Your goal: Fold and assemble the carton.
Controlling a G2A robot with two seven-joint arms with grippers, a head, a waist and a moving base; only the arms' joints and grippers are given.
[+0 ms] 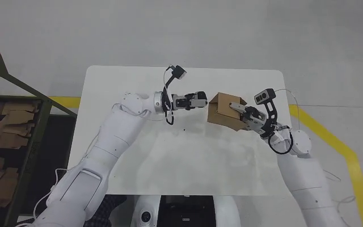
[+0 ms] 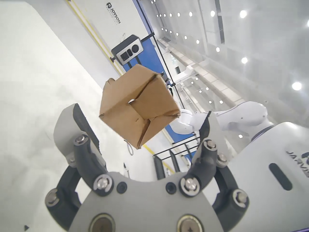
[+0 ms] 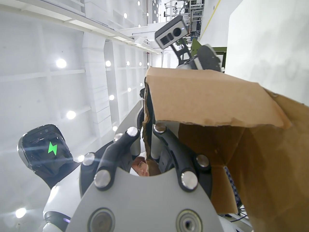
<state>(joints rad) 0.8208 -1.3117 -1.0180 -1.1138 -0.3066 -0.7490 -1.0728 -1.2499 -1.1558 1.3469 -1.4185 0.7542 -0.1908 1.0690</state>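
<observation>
A brown cardboard carton (image 1: 226, 110) is held up above the white table (image 1: 142, 164), its folded bottom flaps facing my left gripper (image 1: 205, 101). In the left wrist view the carton (image 2: 138, 106) hangs a short way beyond the open fingers (image 2: 82, 124), not touching them. My right gripper (image 1: 241, 113) is shut on one wall of the carton (image 3: 212, 97), the cardboard edge pinched between its fingers (image 3: 164, 134). The carton's open side with loose flaps faces the right wrist.
A crate with flat cardboard pieces (image 1: 17, 125) stands on the floor left of the table. Yellow floor tape (image 1: 329, 142) runs past the table's right side. The table surface in front of both arms is bare white.
</observation>
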